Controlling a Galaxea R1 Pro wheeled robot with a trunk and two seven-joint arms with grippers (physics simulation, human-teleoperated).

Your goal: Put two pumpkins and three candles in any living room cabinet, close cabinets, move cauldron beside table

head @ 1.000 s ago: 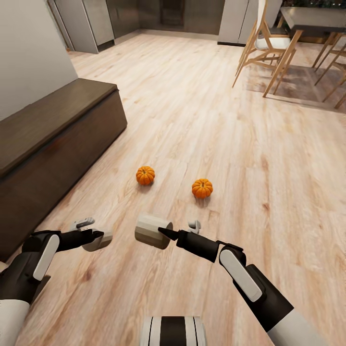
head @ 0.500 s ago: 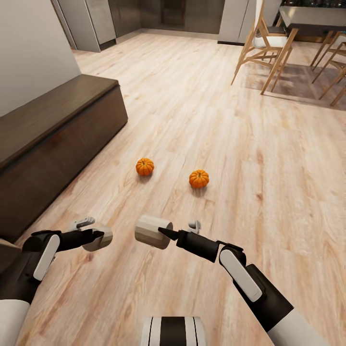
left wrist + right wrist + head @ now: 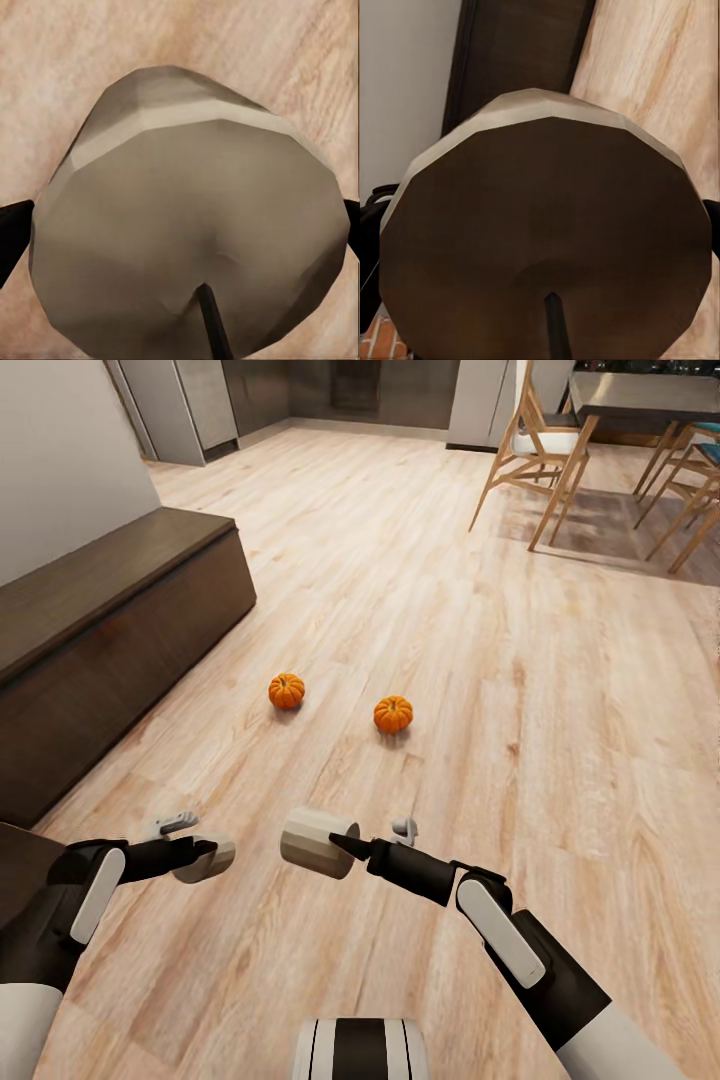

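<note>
Two orange pumpkins (image 3: 286,690) (image 3: 393,714) sit on the wooden floor ahead of me, about a hand apart. My left gripper (image 3: 205,852) is shut on a grey-beige candle (image 3: 208,858), which looms large in the left wrist view (image 3: 187,232). My right gripper (image 3: 326,844) is shut on a second candle (image 3: 316,842), seen end-on in the right wrist view (image 3: 547,240). The long dark-brown cabinet (image 3: 100,630) runs along the wall to my left, its fronts shut where visible. The third candle, the cauldron and the low grey table are out of view.
A tall dining table (image 3: 640,395) with wooden chairs (image 3: 530,445) stands at the far right. Grey kitchen cupboards (image 3: 190,405) line the back. A dark-brown corner (image 3: 15,850) shows beside my left arm. Open floor lies between me and the pumpkins.
The whole picture has shifted: the camera moved, so pumpkins and cabinet now sit higher and further left. Both arms keep the same pose, each still holding its candle.
</note>
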